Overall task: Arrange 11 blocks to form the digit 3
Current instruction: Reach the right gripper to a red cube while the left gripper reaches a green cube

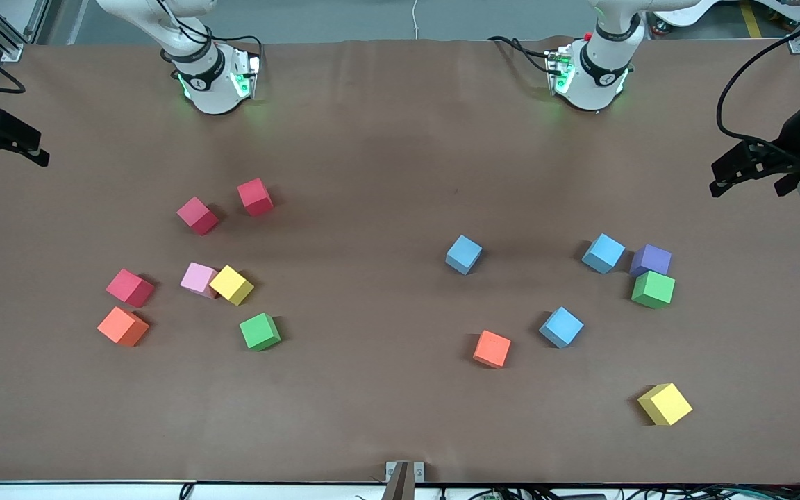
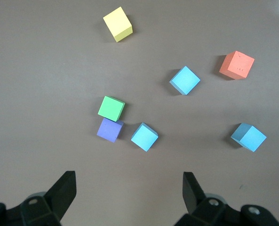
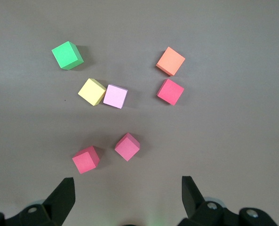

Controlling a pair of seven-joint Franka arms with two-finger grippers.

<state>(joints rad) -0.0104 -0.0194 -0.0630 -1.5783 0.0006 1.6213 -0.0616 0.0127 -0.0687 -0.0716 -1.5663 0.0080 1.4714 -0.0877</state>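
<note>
Basically two loose clusters of blocks on the brown table [image 1: 386, 417], wide bare strip between them and along the near edge. Nearest: yellow block [image 1: 664, 403] alone toward the left arm's end, then orange [image 1: 492, 348], light blue [image 1: 561, 326], green [image 1: 653, 289] touching purple [image 1: 651, 260]. Toward the right arm's end: orange [image 1: 123, 326], green [image 1: 260, 331], yellow [image 1: 231, 285] touching pink [image 1: 199, 279], reds farther back [image 1: 255, 196]. Left gripper [image 2: 127, 190] and right gripper [image 3: 126, 190] both spread wide, holding nothing, hovering over bare table.
</note>
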